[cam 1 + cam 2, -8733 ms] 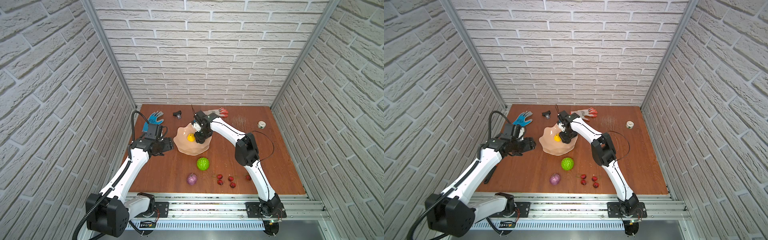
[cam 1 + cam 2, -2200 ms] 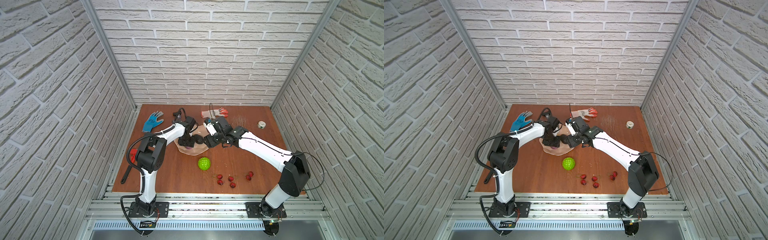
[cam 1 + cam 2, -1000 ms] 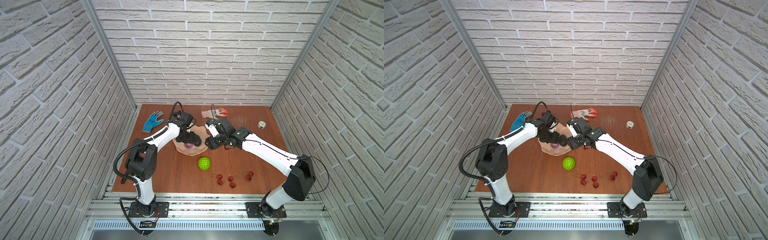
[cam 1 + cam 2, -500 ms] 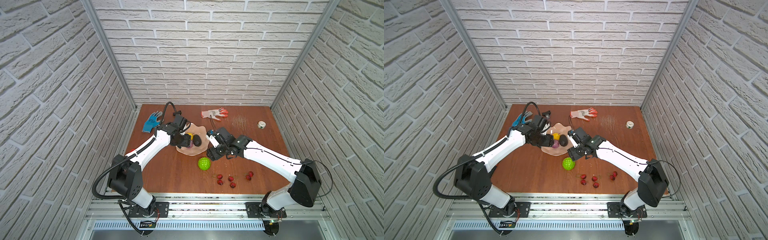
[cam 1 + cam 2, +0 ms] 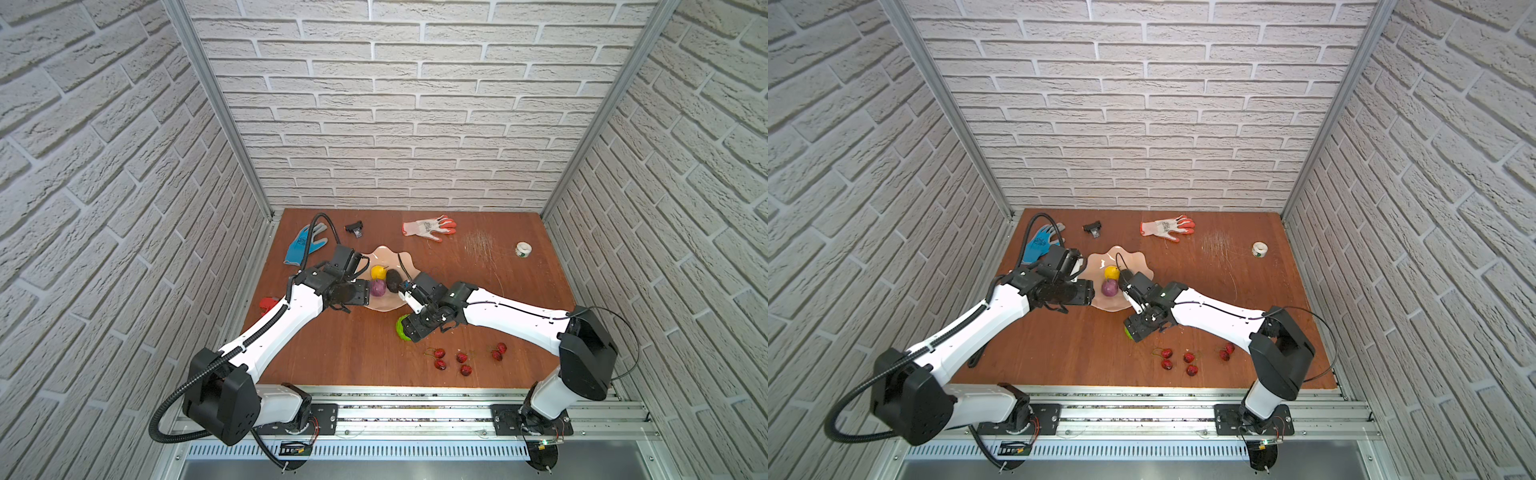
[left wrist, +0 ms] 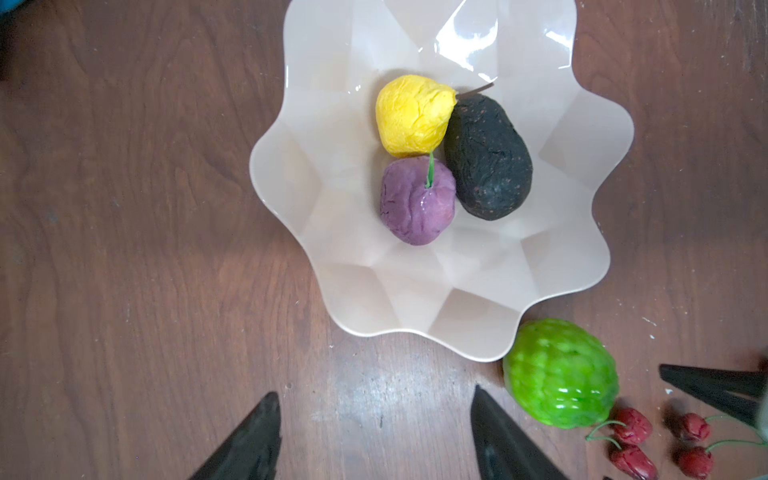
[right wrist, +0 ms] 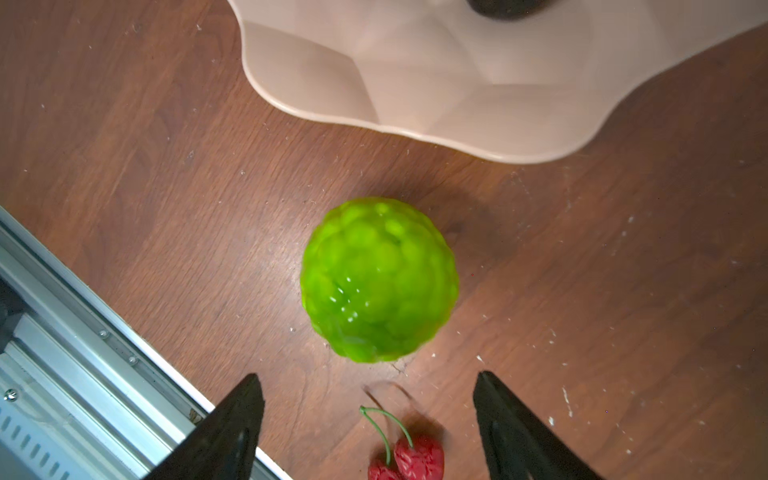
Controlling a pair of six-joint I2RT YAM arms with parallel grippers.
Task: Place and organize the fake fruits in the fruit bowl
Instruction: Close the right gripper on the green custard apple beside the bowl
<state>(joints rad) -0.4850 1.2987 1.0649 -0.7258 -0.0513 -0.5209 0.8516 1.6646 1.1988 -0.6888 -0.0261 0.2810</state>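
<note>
I judged the job under a third done by count, with three pieces of ten in the fruit bowl [image 6: 353, 291], which sat just left of centre in both top views. Inside it I counted one yellow fruit [image 6: 413, 114], one purple fruit [image 6: 415, 199] and one avocado [image 6: 488, 158], all touching. Left out on the table [image 5: 361, 353] were one green ball [image 7: 379, 278], just beside the bowl's lower rim in a top view, and six red berries [image 5: 461, 357], as far as I could count, scattered to the ball's lower right. My right gripper [image 7: 368, 375] hovered over the green ball, jaws spread wide around nothing. My left gripper [image 6: 374, 392] hung at the bowl's left edge, jaws partly apart and empty. One blue glove [image 5: 303, 245], one orange-white glove [image 5: 428, 228] and one tape roll [image 5: 523, 249] lay across the table's upper part.
</note>
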